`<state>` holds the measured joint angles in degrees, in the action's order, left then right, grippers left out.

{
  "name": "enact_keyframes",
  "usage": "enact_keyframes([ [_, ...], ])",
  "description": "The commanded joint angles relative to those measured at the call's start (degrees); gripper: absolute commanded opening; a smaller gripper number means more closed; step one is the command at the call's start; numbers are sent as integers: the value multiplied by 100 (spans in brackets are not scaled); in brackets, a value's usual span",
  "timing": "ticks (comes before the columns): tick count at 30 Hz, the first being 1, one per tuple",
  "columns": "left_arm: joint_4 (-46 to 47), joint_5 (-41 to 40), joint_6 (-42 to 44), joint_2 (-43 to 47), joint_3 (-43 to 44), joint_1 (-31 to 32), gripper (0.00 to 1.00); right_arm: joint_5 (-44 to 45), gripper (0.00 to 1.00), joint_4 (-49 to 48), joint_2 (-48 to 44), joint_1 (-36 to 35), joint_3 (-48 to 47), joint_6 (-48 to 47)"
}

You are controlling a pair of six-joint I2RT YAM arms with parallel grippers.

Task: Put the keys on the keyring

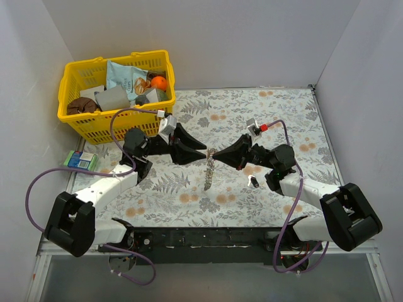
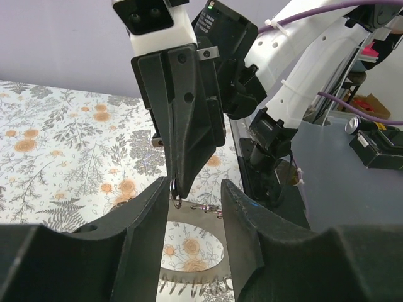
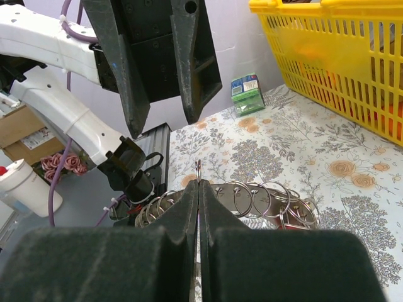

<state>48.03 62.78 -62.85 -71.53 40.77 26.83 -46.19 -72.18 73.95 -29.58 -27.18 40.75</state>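
The keyring (image 1: pixel 210 171) hangs edge-on between the two grippers over the middle of the flowered cloth. My right gripper (image 3: pixel 199 182) is shut on one small silver ring of the keyring's (image 3: pixel 271 196) fringe. A sliver of red (image 3: pixel 291 222) shows under those rings. My left gripper (image 2: pixel 196 189) faces the right one. Its jaws stand apart above the keyring's flat band (image 2: pixel 191 213) and short of it, close to the right gripper's tips (image 2: pixel 178 190). A small dark key (image 1: pixel 254 182) lies on the cloth beside the right arm.
A yellow basket (image 1: pixel 151 55) of odd items stands at the back left. A small green and blue box (image 1: pixel 80 160) lies below the basket, by the left wall. White walls close in the table on three sides.
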Motion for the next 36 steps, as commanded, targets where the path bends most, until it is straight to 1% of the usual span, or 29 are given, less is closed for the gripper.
enact_keyframes([
  [1, -4, -82, 80, -45, 62, -20, 37, 128, 1, -3206, -197, 49, -191, 65],
  [11, -232, -108, 264, -239, -52, 33, 39, 128, 1, -3232, -223, 84, -182, 82],
  [16, -505, -82, 484, -432, 79, 208, 36, 137, 1, -3232, -206, 84, -182, 91],
  [17, -549, -82, 545, -476, 97, 235, 34, 128, 1, -3241, -206, 93, -182, 91],
  [21, -531, -135, 589, -564, 141, 305, 32, 119, 1, -3241, -215, 93, -174, 108],
  [25, -672, -108, 669, -669, 255, 332, 26, 102, 1, -3241, -223, 93, -165, 135],
  [34, -497, -328, 564, -687, 317, 340, 25, 75, 1, -3285, -232, 102, -95, 161],
  [36, -418, -241, 511, -731, 352, 340, 19, 76, 1, -3276, -224, 102, -86, 170],
])
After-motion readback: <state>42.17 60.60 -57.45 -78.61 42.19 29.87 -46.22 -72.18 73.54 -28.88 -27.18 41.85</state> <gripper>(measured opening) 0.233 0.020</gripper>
